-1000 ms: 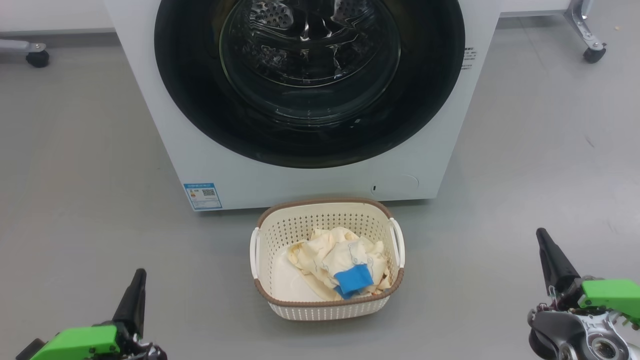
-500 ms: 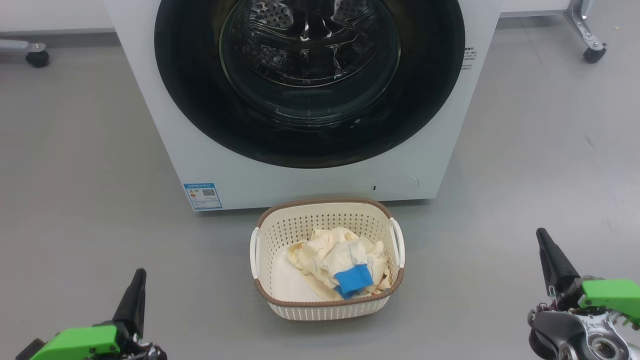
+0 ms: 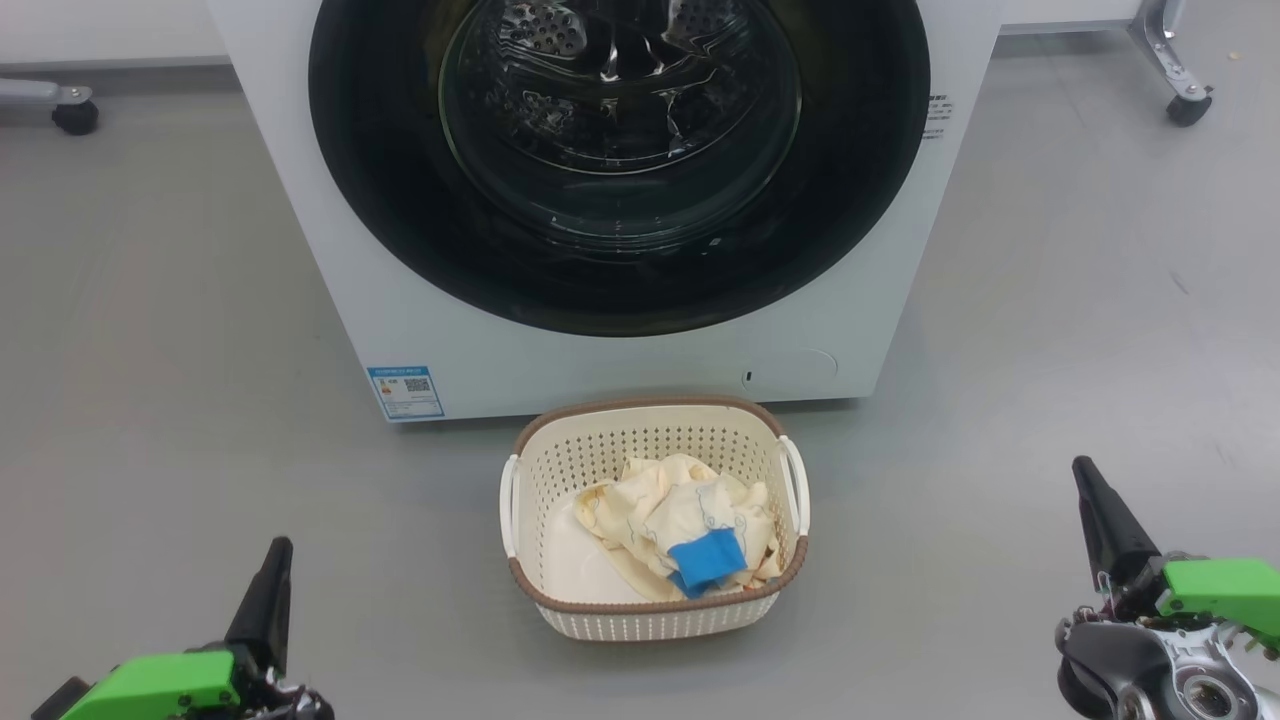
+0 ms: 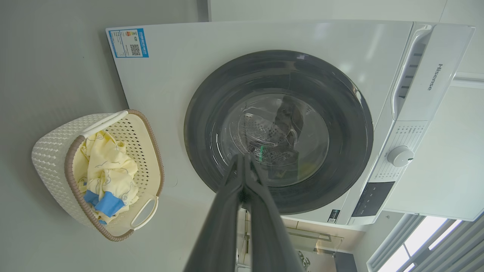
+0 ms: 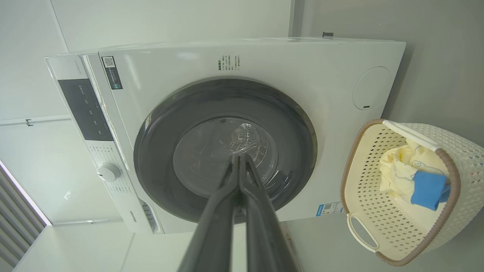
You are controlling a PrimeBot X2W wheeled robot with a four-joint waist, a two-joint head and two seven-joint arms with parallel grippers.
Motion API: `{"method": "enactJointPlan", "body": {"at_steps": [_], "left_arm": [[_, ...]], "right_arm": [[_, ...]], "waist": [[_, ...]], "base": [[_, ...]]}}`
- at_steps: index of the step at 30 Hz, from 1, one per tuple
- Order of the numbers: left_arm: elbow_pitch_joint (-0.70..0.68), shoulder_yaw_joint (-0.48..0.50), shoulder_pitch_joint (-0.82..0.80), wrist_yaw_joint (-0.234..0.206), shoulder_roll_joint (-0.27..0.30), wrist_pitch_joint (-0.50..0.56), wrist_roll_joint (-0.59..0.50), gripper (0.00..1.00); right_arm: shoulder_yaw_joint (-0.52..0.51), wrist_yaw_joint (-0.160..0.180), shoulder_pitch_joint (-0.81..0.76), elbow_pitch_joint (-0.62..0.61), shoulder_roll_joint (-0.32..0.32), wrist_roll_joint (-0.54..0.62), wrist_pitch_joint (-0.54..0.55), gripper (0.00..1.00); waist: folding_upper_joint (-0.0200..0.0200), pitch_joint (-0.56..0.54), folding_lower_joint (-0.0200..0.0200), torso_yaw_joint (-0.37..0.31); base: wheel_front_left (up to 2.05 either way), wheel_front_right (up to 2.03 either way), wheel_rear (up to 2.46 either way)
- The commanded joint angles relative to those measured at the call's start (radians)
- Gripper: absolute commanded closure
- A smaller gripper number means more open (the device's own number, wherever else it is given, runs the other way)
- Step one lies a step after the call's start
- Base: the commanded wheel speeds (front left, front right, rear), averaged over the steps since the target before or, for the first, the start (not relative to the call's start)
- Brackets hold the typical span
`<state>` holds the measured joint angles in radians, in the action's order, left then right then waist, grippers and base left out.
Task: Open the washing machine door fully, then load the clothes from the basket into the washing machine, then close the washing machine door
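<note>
Nothing had changed: my left gripper (image 3: 281, 548) and right gripper (image 3: 1081, 468) stayed clenched, empty, the basket (image 3: 650, 622) ahead between them.

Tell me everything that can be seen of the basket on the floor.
The basket is small, of cream-white perforated plastic, with a brown rim and two white side handles. It stands upright on the grey floor, close before the washing machine. Pale yellow clothes with a blue patch lie inside.
</note>
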<state>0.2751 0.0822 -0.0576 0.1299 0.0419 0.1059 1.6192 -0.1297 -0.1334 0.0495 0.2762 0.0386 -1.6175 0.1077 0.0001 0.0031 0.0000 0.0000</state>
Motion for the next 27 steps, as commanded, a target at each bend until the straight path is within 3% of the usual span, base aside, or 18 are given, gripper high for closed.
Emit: {"method": "enactJointPlan", "body": {"at_steps": [1, 27], "left_arm": [[-0.03, 0.033, -0.051, 0.001, 0.008, 0.008, -0.012, 1.0], [-0.03, 0.033, -0.051, 0.001, 0.008, 0.008, -0.012, 1.0]], "right_arm": [[0.016, 0.003, 0.058, -0.031, 0.012, 0.009, 0.006, 1.0], [0.016, 0.003, 0.058, -0.031, 0.012, 0.009, 0.006, 1.0]], "waist": [[-0.0001, 0.0, 0.0, 0.0], [-0.0001, 0.0, 0.0, 0.0]], "base": [[0.0, 0.0, 0.0], [0.0, 0.0, 0.0]]}}
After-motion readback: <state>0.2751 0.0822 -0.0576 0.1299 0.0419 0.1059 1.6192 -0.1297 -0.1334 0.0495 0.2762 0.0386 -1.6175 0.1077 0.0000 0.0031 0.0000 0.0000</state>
